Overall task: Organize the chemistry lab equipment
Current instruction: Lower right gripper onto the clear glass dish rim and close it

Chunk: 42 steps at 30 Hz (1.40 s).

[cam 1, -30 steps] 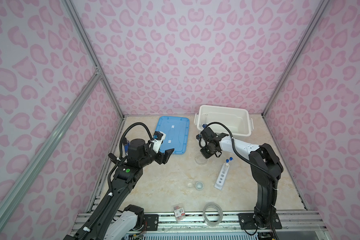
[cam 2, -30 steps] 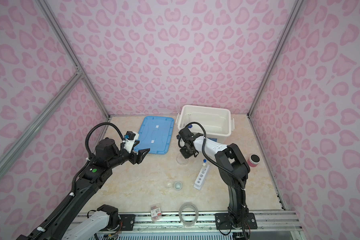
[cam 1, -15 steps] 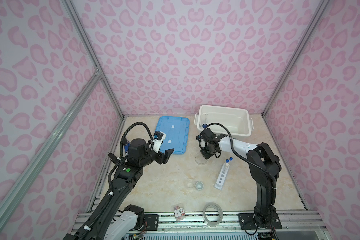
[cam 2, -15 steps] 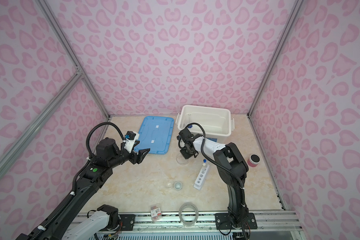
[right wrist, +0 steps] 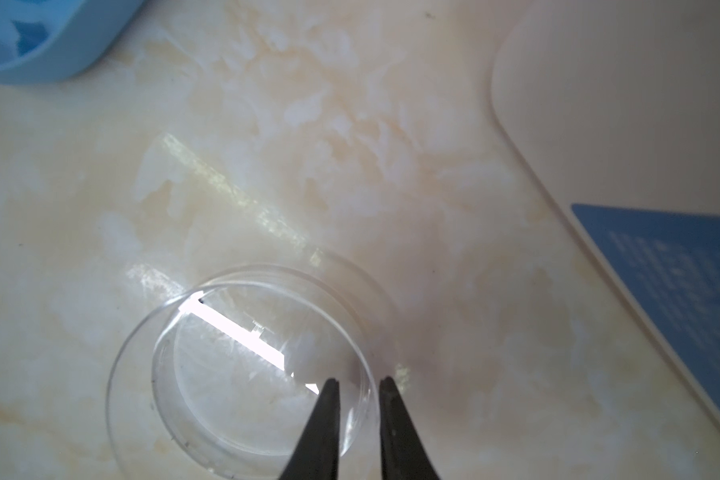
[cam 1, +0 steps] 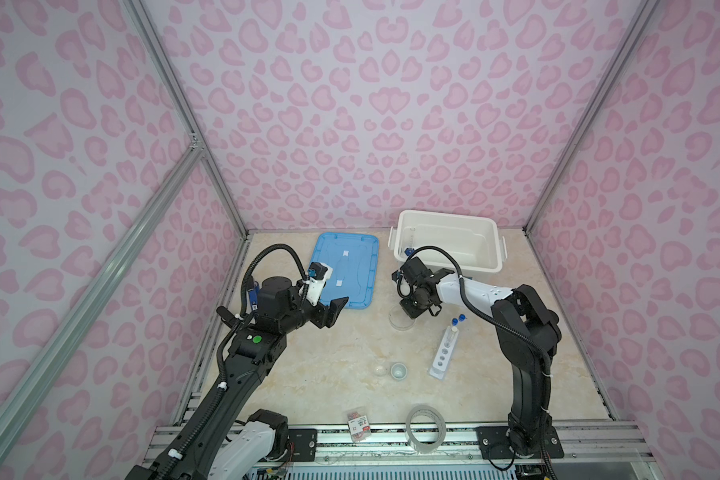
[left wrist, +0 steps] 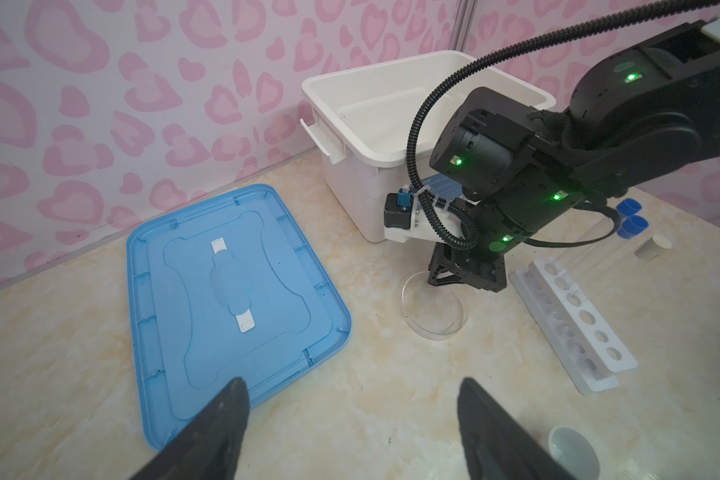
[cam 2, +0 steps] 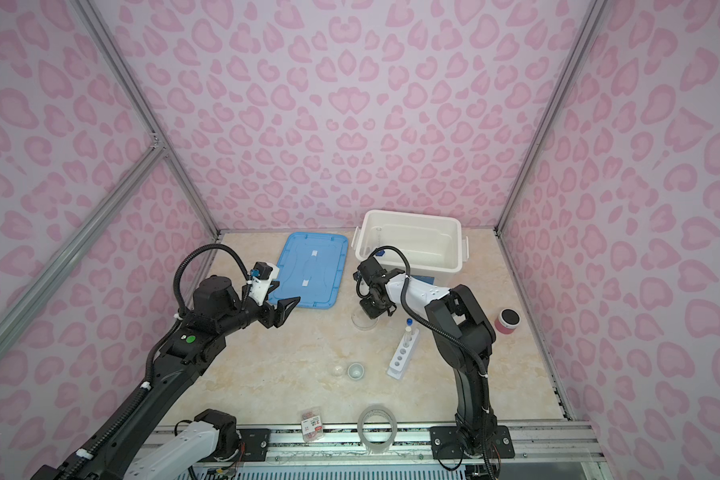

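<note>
Beside white bin (cam 1: 445, 213), right claw (right wrist: 358, 380) straddles petri dish (right wrist: 246, 374) rim, grip unclear; left claw (left wrist: 350, 380) open, empty; rack (cam 1: 444, 353), test tubes (cam 1: 458, 322), white cup (cam 1: 398, 370), glass dish (cam 1: 379, 369) unsorted on table (cam 1: 329, 374).

No writing can be read anywhere. The small packet (cam 1: 358, 424) at the bottom centre of both top views has a red and white label whose print is too small to make out. The blue card (right wrist: 674, 291) in the right wrist view bears rows of pale print, all blurred.
</note>
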Tool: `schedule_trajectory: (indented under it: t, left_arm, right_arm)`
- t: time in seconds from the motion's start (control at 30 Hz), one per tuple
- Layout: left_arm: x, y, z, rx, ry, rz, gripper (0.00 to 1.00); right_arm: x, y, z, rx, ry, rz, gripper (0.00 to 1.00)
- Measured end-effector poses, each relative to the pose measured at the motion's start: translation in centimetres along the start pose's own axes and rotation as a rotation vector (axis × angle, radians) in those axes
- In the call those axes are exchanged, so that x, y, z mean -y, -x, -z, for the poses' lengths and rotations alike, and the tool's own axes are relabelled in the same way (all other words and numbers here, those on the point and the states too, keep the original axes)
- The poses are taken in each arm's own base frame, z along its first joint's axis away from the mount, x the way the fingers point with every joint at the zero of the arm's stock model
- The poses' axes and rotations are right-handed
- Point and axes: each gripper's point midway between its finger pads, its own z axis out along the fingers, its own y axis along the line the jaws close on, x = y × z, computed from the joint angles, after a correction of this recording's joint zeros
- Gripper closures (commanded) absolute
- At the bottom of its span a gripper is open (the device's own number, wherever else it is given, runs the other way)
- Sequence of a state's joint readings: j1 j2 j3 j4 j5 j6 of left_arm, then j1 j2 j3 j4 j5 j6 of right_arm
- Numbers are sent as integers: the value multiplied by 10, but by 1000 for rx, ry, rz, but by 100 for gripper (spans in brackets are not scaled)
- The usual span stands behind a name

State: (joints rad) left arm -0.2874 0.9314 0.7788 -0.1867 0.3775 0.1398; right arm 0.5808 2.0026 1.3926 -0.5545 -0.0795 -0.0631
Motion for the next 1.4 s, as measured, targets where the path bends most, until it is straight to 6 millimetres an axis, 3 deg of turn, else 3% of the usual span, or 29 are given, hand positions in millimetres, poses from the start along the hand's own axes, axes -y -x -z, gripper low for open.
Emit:
schedule_trajectory:
  t: [1.4]
  left_arm:
    - [0, 1, 1, 2, 4, -3, 20]
  right_arm:
    - [-9, -8, -4, -10, -10, 21, 95]
